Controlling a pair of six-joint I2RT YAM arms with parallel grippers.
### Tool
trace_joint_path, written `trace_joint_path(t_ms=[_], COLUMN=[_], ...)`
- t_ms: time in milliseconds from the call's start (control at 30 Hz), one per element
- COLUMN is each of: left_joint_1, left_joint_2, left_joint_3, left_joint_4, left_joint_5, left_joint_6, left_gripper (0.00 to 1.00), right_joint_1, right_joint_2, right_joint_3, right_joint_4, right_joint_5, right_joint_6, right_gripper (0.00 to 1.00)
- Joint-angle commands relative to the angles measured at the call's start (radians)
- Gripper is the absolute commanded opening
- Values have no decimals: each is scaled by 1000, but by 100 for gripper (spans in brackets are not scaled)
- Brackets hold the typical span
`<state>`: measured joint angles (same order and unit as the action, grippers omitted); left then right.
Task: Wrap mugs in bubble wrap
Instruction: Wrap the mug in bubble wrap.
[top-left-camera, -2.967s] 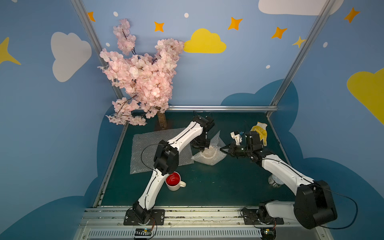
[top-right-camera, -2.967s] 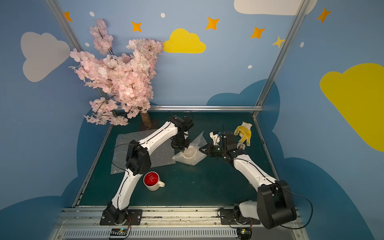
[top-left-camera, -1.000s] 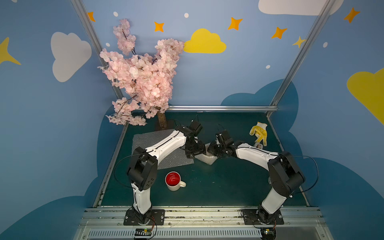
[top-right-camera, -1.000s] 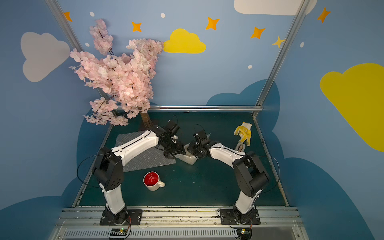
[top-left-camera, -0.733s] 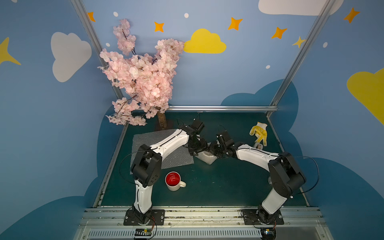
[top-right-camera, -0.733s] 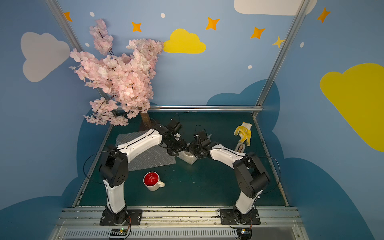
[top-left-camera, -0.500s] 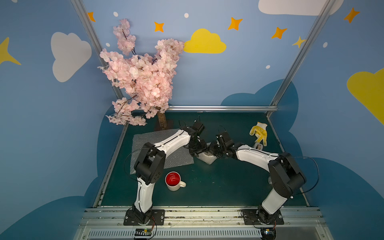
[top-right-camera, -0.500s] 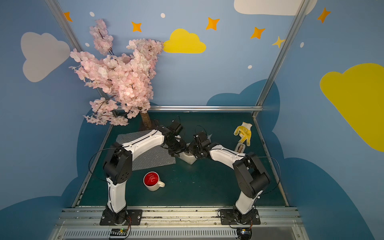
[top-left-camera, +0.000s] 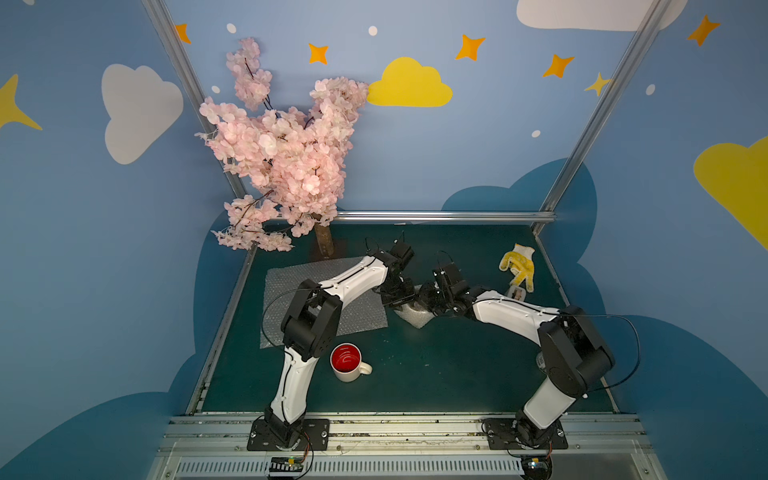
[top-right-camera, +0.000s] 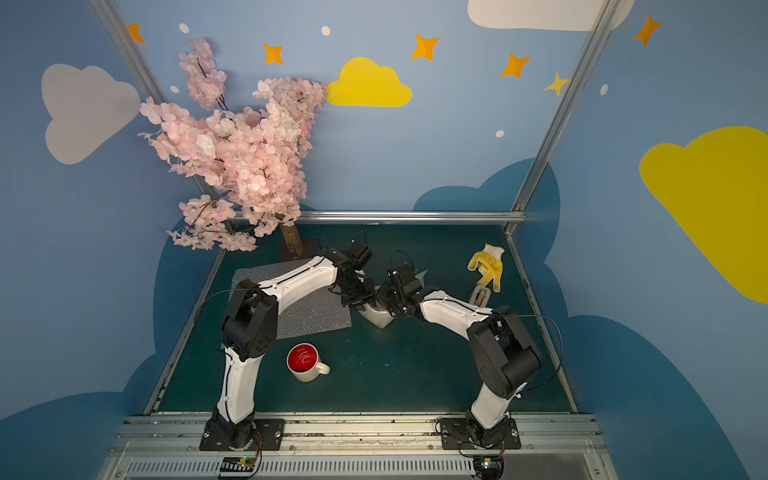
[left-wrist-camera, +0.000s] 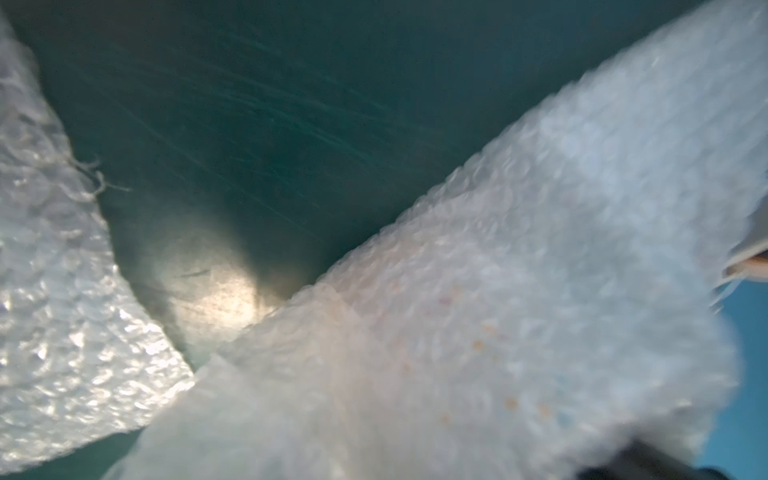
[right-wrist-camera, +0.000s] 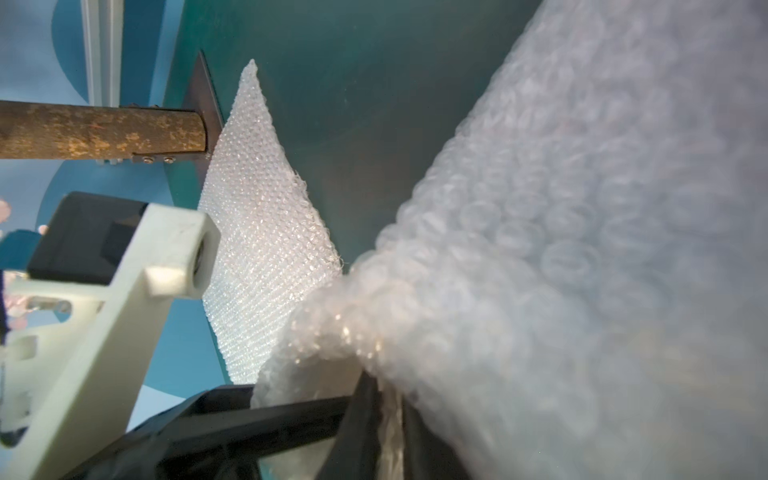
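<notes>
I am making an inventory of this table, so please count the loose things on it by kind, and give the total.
Mugs in plain sight: 1, red inside
Bubble wrap: 2, a flat sheet and a crumpled bundle between the arms
Gloves: 1, yellow and white
Small objects near the glove, too small to identify: 1
Cans or jars: 1, partly hidden behind the right arm's elbow
Total: 6

Mug (top-left-camera: 348, 360) in front of flat bubble wrap sheet (top-left-camera: 291, 291)

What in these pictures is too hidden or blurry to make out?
- Contents of the bubble wrap bundle: covered in every view.
- Left gripper: jaws hidden under its own wrist in both top views.
- Right gripper: film bunches between its dark fingers; how wide they stand is unclear.
- Left wrist view: blurred.
</notes>
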<state>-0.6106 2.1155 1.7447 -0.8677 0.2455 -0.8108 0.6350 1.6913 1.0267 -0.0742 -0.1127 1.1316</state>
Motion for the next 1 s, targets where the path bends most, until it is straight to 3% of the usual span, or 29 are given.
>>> trace_joint_path(t_ms=[0,233,500,700,900,967], left_joint_1=[9,19,25,25,25,31], left_joint_2=[25,49,119,239,342,330], left_joint_3=[41,109,264,525,729,705], left_joint_4=[-51,-127,-256,-484,-628,-615], left_joint_5=[-52,-75,-84,-127,-115,-106], left_joint_6=[33,91,191,358,521,557], left_gripper=[26,3,3,3,3,3], right_joint_1=[2,0,-15,-30,-32,-36], right_joint_2=[-9,-36,-63,-48,-27,-37], right_joint_3=[-27,-28,-20,29,81,74], right_joint_4=[-40,-54,-105,-216,-334,-340], right_joint_5=[9,7,-12,-61,-77,-74], right_joint_6=[-32,-59,-110,-205,-276,-281], right_gripper=[21,25,25,24,13,11])
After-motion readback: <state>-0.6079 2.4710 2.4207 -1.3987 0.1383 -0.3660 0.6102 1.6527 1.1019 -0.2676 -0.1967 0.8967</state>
